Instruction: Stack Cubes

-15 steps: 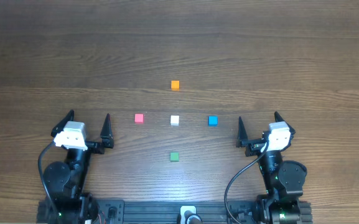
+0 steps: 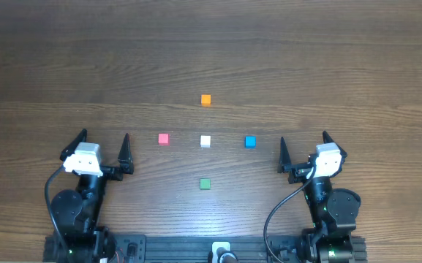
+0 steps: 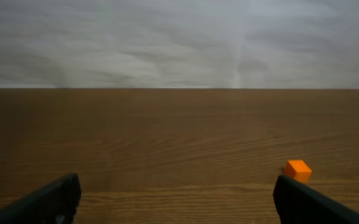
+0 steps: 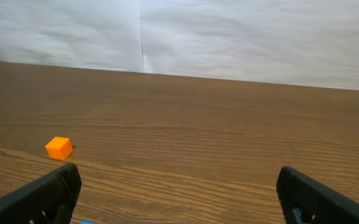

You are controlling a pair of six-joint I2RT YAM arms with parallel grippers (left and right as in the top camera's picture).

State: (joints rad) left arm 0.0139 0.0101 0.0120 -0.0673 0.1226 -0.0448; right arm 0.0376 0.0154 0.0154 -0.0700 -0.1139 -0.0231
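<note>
The left gripper (image 2: 105,135) is raised over the left part of the wooden table (image 2: 211,44), its two fingers spread wide and holding nothing. The right gripper (image 2: 303,136) mirrors it on the right, fingers likewise apart and empty.

Five cubes lie between them, one of each colour, none touching another. The pink cube (image 2: 163,138) sits near the left gripper's inner finger. The blue cube (image 2: 250,141) sits near the right gripper's inner finger. The white cube (image 2: 205,141) lies between those two, in a row with them. The green cube (image 2: 205,184) lies closer to the arm bases than the white one, and the orange cube (image 2: 206,99) lies farther out.
</note>
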